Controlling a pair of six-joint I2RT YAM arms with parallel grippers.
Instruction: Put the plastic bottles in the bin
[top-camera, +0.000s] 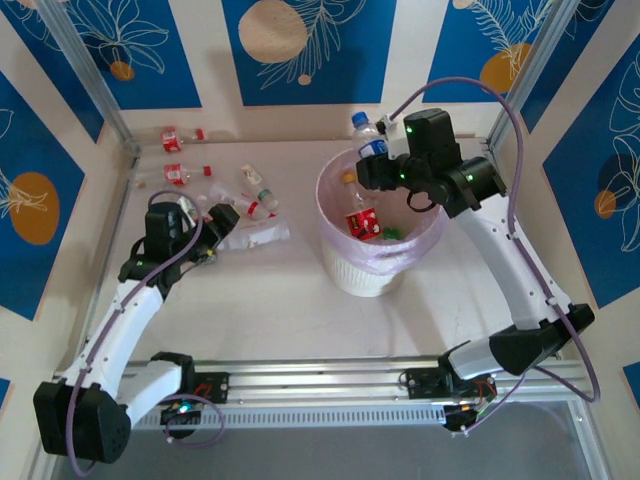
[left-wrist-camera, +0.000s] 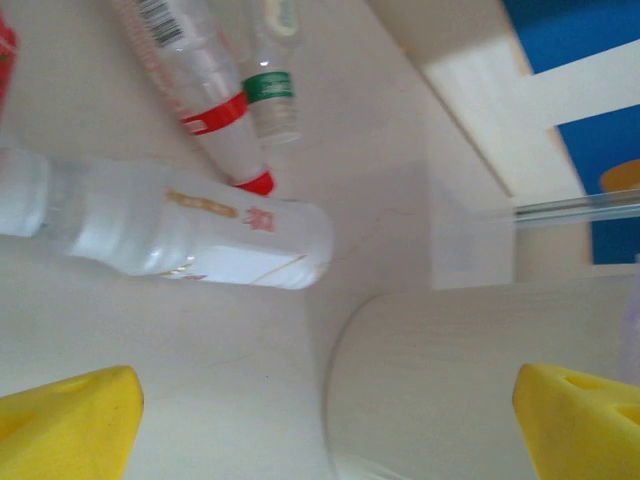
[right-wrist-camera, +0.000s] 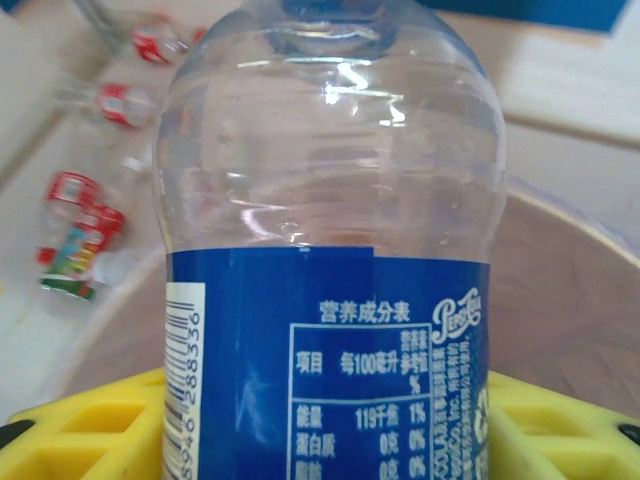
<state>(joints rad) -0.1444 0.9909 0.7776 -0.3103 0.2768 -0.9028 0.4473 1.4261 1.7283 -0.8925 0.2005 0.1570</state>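
The right fingers (right-wrist-camera: 80, 435) are clamped on a blue-labelled bottle (right-wrist-camera: 330, 300), one yellow pad on each side of its label. In the right wrist view the bottle stands upright and takes up the centre of the frame. Its clear shoulder is above and the white print of the label is below. In the top view this bottle (top-camera: 368, 140) sits upper centre with its cap pointing up the frame, held over the far rim of the bin (top-camera: 340, 265). The bin's pink liner shows behind the bottle at the right of the wrist view. Inside the bin, a red-labelled bottle (top-camera: 362, 222) lies on the liner.

The left fingers (left-wrist-camera: 60, 425) stand wide apart, one at each lower corner of the left wrist view, with bare bench (left-wrist-camera: 230, 360) between them and nothing gripped. Just above them in that frame a white-labelled bottle (left-wrist-camera: 200, 235) lies on its side. A red-capped bottle (left-wrist-camera: 205, 100) slants down from the top edge, its cap touching the white one. A green-labelled bottle (left-wrist-camera: 272, 95) lies just beside the red-capped one.

In the top view the left fingers are left of centre, well above the bench, with the white-labelled bottle just to their right. More bottles (top-camera: 185, 173) are scattered toward the upper left corner of the bench, well apart from the bin.
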